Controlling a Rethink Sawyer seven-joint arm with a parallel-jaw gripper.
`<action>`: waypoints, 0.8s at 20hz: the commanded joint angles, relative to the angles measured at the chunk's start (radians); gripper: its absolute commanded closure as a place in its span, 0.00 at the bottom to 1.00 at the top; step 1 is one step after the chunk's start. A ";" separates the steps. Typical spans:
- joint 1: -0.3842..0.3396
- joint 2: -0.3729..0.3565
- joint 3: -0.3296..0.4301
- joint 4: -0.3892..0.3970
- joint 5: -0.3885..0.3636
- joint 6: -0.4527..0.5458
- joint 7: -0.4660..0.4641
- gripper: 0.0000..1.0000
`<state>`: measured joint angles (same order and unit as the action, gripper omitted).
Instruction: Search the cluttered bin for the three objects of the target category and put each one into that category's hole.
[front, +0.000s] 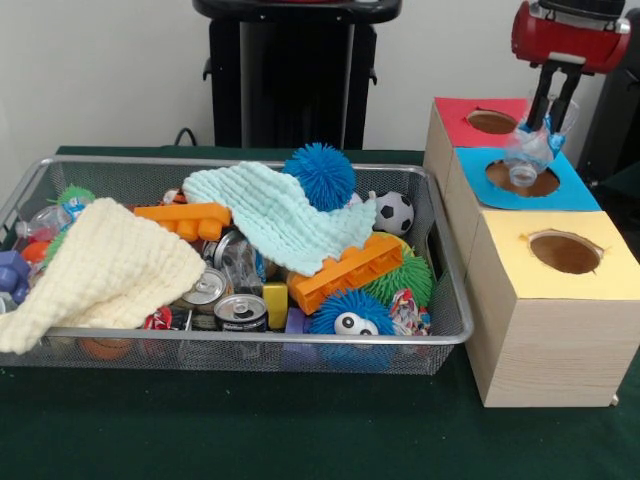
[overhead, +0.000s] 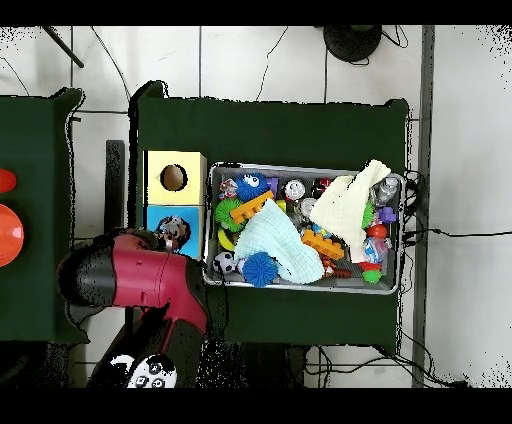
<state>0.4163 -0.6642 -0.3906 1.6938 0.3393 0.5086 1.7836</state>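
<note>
A wooden box carries three coloured tops, each with a round hole: red (front: 478, 120), blue (front: 522, 178) and yellow (front: 560, 250). My gripper (front: 547, 122) hangs over the blue hole, shut on a crumpled clear plastic bottle (front: 528, 155) whose lower end dips toward the hole. In the overhead view the bottle (overhead: 173, 231) shows over the blue top (overhead: 156, 218), with the red arm (overhead: 150, 280) covering the red top. The wire bin (front: 250, 335) holds drink cans (front: 240, 312), two knitted cloths and toys.
In the bin lie a blue spiky ball (front: 319, 175), a small soccer ball (front: 393, 212), orange bricks (front: 345, 272), a cream cloth (front: 105, 270), a mint cloth (front: 275, 215) and a blue googly-eyed ball (front: 350, 315). The box stands just right of the bin.
</note>
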 joint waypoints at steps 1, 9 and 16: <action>-0.018 0.038 0.041 -0.019 0.012 0.143 0.241 1.00; -0.019 0.030 0.057 -0.022 0.020 0.167 0.241 0.00; -0.041 0.008 0.093 0.014 0.065 0.148 0.251 0.00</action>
<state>0.4135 -0.6635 -0.3887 1.6938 0.3516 0.5615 1.7840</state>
